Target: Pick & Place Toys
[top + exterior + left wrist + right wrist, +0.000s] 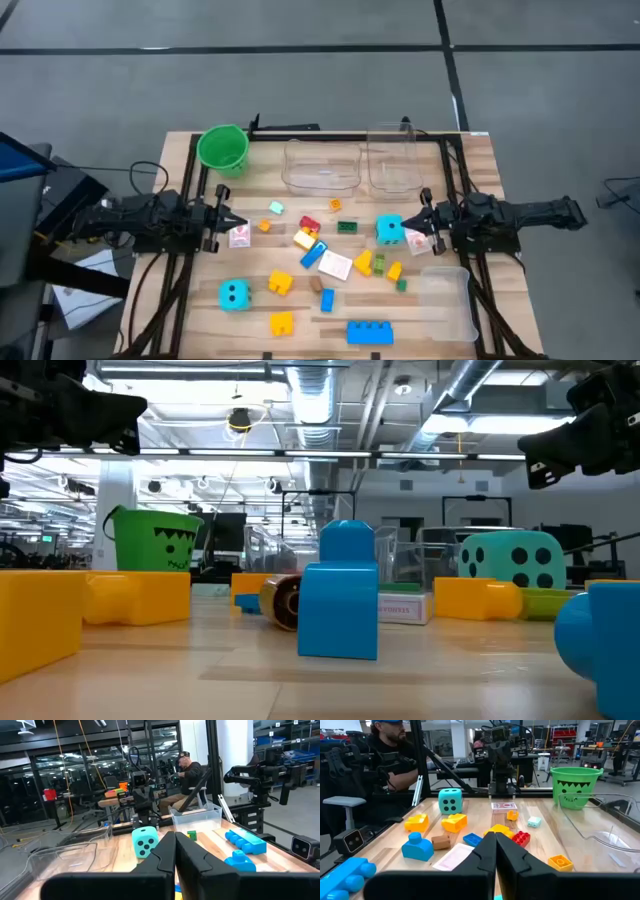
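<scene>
Meanwhile both closed grippers, left gripper [232, 221] and right gripper [418, 222], flank scattered blocks [322, 255] before the green bucket [222, 148].

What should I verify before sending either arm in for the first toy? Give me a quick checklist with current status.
1. Left gripper empty and shut, at the table's left edge: ok, but open it before any pick.
2. Right gripper empty and shut, at the right edge: ok, same note.
3. Toys within reach: ok. One cyan die sits close in front of the right gripper, the other cyan die lies nearer the left arm.
4. Green bucket upright at the back left: ok.
5. Clear tubs at the back hold no toys: ok.
6. Person seated beyond the table, away from the arms: ok.
</scene>
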